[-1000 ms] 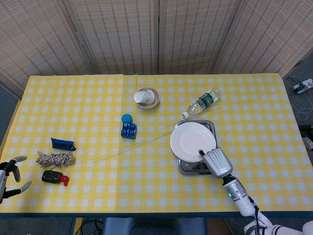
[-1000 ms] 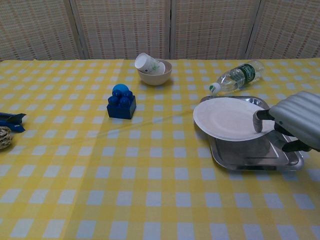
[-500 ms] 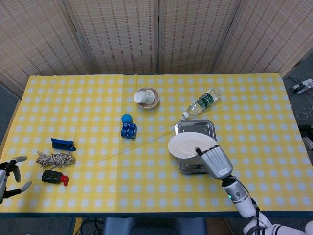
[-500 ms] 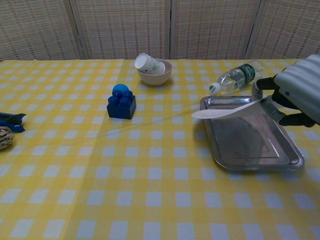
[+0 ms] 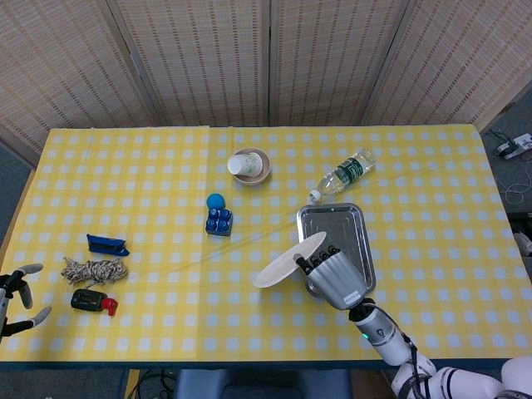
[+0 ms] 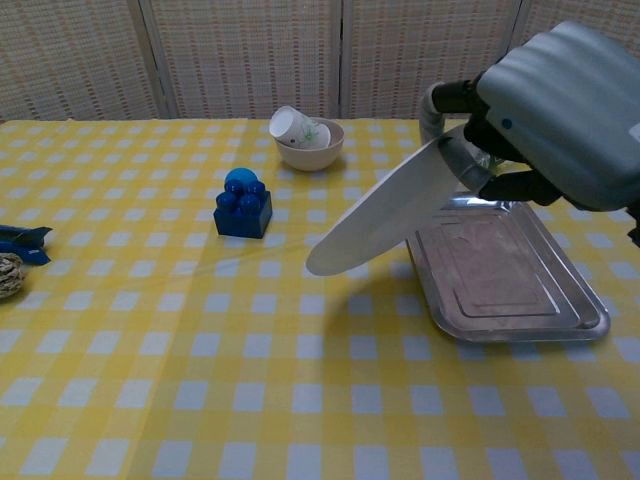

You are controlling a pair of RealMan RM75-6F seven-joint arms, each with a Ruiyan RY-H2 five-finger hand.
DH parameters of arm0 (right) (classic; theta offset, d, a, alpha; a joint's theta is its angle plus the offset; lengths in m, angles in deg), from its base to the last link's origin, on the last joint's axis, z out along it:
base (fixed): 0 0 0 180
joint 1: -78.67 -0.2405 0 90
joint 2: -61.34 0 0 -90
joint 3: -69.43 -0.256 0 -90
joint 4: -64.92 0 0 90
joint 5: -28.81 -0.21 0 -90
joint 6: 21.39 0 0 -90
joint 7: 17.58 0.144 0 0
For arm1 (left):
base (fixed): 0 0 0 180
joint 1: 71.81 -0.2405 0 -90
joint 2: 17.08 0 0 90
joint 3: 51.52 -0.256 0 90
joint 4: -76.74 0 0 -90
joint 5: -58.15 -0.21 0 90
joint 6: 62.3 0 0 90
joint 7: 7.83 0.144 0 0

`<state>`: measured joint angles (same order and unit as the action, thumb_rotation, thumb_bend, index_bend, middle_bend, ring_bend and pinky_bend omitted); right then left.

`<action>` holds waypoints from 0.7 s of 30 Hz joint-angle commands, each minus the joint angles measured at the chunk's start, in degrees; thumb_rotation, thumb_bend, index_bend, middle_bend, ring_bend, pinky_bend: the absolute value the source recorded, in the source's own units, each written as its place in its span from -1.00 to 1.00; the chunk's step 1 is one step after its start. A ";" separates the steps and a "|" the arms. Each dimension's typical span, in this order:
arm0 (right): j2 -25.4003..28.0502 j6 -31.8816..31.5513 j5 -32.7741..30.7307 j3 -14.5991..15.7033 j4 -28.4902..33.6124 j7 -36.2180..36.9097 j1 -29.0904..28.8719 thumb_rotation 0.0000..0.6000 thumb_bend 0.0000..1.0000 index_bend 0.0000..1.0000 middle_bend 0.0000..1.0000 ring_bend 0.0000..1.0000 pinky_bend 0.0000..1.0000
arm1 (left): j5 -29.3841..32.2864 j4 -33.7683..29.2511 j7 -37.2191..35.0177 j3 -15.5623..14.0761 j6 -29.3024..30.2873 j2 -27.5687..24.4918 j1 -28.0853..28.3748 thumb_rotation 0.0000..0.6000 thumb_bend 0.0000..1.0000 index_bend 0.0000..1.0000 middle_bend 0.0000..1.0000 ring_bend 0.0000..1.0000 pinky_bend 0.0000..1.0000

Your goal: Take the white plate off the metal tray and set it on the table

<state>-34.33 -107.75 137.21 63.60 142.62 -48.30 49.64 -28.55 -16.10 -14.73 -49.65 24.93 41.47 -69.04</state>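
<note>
My right hand (image 5: 334, 277) (image 6: 545, 115) grips the white plate (image 5: 288, 261) (image 6: 385, 208) by its right rim and holds it in the air, tilted with its left edge down, left of the metal tray (image 5: 337, 238) (image 6: 505, 275). The tray lies bare on the yellow checked table (image 5: 166, 166). My left hand (image 5: 15, 295) hangs at the table's front left corner with its fingers apart and nothing in them; the chest view does not show it.
A plastic bottle (image 5: 342, 174) lies just behind the tray. A bowl holding a paper cup (image 5: 249, 165) (image 6: 306, 139) and a blue toy block (image 5: 219, 215) (image 6: 243, 205) stand mid-table. At the left lie a blue clip (image 5: 106, 244), a rope bundle (image 5: 94, 270) and a black-red tool (image 5: 91, 301).
My right hand has lifted the plate off the tray, carried it left and toward the camera, and tipped it steeply. The tray now lies bare. The left hand has barely moved.
</note>
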 commanded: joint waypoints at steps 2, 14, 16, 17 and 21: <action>-2.31 1.26 1.87 -1.39 0.20 -0.51 -2.79 1.00 0.03 0.19 1.00 1.00 1.00 | 0.17 0.11 -0.24 0.07 -0.11 -0.06 0.01 1.00 -0.69 -0.31 0.32 -0.15 -0.01; -8.59 5.09 0.58 -3.49 -5.33 1.54 -7.95 1.00 -0.10 0.15 1.00 1.00 1.00 | 1.59 0.26 -1.19 0.66 -0.21 -0.55 -0.18 1.00 -0.69 -0.29 0.32 -0.15 0.00; -8.74 5.46 -0.05 -3.35 -6.08 2.21 -8.06 1.00 -0.20 0.12 1.00 1.00 1.00 | 1.85 0.22 -1.02 0.68 -0.34 -0.66 -0.22 1.00 -0.69 -0.28 0.32 -0.15 0.00; -8.79 5.63 -0.45 -3.27 -6.53 2.69 -8.10 1.00 -0.23 0.11 1.00 1.00 1.00 | 2.12 0.11 -0.71 0.66 -0.55 -0.80 -0.24 1.00 -0.69 -0.27 0.32 -0.15 0.00; -8.74 5.80 -1.61 -3.06 -7.42 4.34 -8.15 1.00 -0.33 0.05 1.00 1.00 1.00 | 3.32 -0.48 0.49 0.74 -1.36 -1.33 -0.25 1.00 -0.69 -0.23 0.32 -0.16 0.00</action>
<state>-43.08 -102.05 135.79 60.46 135.41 -44.20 41.52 -25.49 -16.38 -14.43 -48.96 23.78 40.31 -69.27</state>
